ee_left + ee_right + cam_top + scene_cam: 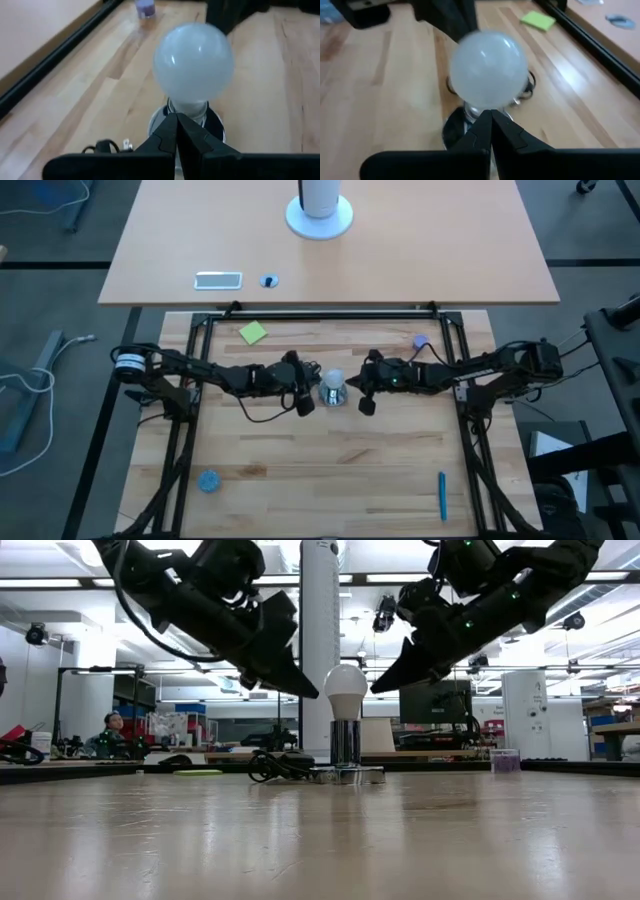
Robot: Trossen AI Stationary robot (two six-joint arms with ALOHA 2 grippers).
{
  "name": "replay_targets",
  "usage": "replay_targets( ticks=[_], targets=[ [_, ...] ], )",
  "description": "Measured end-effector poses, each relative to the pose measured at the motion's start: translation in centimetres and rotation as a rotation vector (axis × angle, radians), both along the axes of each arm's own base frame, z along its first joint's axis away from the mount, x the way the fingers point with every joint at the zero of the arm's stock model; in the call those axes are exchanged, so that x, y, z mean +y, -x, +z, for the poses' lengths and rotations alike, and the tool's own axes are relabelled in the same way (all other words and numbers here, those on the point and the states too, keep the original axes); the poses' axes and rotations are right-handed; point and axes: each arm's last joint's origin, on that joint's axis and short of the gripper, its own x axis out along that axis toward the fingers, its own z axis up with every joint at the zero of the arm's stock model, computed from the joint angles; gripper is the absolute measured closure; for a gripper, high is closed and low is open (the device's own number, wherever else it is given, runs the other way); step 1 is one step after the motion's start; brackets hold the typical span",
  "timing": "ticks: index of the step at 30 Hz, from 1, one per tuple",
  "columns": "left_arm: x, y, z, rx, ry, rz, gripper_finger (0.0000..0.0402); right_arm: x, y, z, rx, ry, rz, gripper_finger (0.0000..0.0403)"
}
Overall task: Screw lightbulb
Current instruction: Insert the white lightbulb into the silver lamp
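The whitish lightbulb (333, 379) stands upright with its narrow base in the shiny silver socket (346, 745) at the table's middle; the socket's black cord (275, 768) lies to its left. My left gripper (318, 693) is shut, its tips close to the bulb's left side. My right gripper (373, 690) is shut, its tips close to the bulb's right side. Both hang above the table at bulb height. Each wrist view shows the bulb (193, 62) (489, 67) just beyond shut fingertips. I see no touch.
A green sticky note (253, 332) lies at the far left and a small purple disc (420, 340) at the far right. A blue round object (208, 481) and a blue pen (442, 495) lie near the front. A black frame (320, 313) borders the table.
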Motion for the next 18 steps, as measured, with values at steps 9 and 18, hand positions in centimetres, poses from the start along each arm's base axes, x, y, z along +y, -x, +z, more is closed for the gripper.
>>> replay_targets(
  ticks=[9,18],
  targets=[
    [-0.58,-0.01,0.52,-0.035,0.054,-0.072,0.0401,-0.54,0.32,-0.15,0.04,0.064,-0.1,0.0403],
    [-0.21,-0.33,0.65,-0.069,-0.002,-0.051,0.0401,-0.37,-0.35,-0.12,-0.022,0.023,-0.006,0.0403]
  ],
)
